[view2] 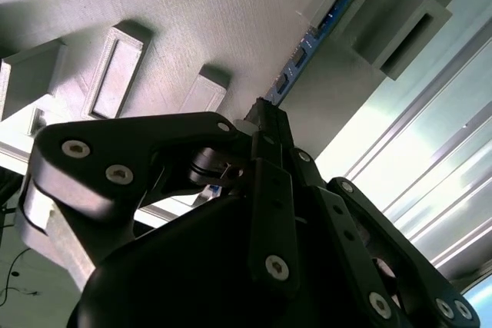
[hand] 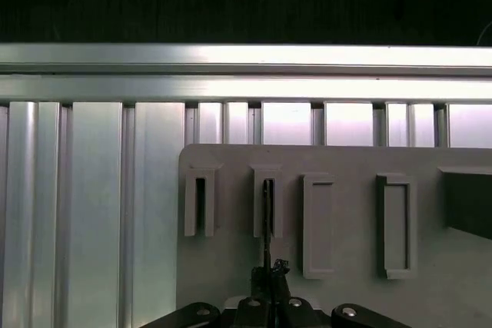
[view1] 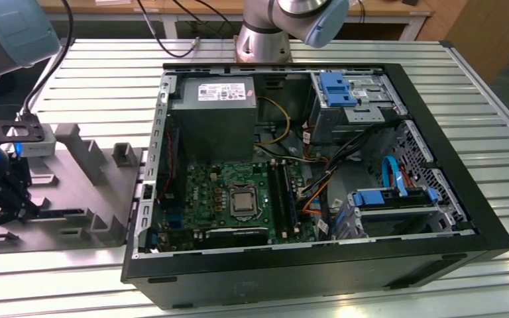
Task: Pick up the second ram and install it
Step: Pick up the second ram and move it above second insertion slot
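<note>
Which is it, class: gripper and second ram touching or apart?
Touching. In the second wrist view the gripper is shut on the near end of the second ram, with no gap showing.

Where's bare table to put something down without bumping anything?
Bare table slats lie beyond the grey tray toward the far edge, and past the computer case on the exterior view's right. Crowded: the tray, where the gripper is at the ram, and the cable-filled case.

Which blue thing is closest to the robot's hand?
The second ram, the thin stick in the grey holder by the hand; other blue parts sit inside the computer.
</note>
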`<state>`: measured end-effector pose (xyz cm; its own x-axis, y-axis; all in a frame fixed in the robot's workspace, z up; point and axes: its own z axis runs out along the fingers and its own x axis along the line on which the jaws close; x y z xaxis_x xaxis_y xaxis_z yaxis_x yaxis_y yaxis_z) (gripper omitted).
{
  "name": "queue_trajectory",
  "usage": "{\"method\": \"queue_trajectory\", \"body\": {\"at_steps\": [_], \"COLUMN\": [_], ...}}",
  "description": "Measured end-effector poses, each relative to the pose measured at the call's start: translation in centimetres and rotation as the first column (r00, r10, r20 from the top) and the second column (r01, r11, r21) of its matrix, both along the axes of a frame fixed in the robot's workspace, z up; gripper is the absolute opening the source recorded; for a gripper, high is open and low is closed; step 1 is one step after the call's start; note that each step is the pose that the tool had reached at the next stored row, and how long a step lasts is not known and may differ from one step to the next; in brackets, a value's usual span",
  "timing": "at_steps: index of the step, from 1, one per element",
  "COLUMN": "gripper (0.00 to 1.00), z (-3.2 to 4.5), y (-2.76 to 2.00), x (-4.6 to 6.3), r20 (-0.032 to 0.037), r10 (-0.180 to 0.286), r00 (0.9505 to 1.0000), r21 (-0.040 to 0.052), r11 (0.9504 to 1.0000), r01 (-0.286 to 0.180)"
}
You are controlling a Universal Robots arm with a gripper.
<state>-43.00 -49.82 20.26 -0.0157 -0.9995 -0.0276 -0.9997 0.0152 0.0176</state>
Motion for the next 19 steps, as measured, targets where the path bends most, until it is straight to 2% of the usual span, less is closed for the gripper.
{"method": "queue_trajectory", "body": {"at_steps": [9, 19], "gripper": [0.12, 0.12], "z": [0.16, 1.72], "y": [0.00, 0.00], "x": [0.0, 0.0], "r20": [-0.0002, 0.0000], "r10": [0.000, 0.000], "r00": [1.0000, 1.0000], "r21": [-0.0001, -0.0001], "r11": [1.0000, 1.0000], "r01": [0.000, 0.000]}}
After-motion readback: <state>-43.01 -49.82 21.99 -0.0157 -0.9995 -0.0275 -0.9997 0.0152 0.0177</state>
